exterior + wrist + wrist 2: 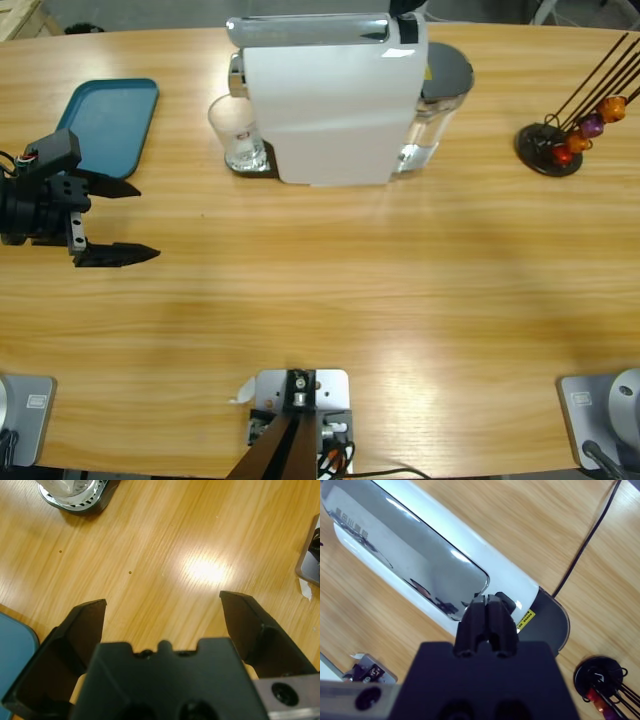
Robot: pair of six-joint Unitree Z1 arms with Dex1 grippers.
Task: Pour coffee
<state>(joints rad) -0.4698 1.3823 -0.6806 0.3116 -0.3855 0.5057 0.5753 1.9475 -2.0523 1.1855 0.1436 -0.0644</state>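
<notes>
A white coffee machine with a chrome lid stands at the table's far middle. A clear tumbler sits on the drip tray at the machine's left end; its base shows in the left wrist view. I see no amber coffee in it. My left gripper is open and empty over bare wood at the left, well short of the tumbler; its jaws stand wide apart in the left wrist view. My right gripper is shut, tips down on the machine's top at the lid's right end.
A teal tray lies at the far left behind the left gripper. A black capsule stand with orange, purple and red capsules sits far right. The machine's water tank with a grey lid is on its right side. A black cable runs behind.
</notes>
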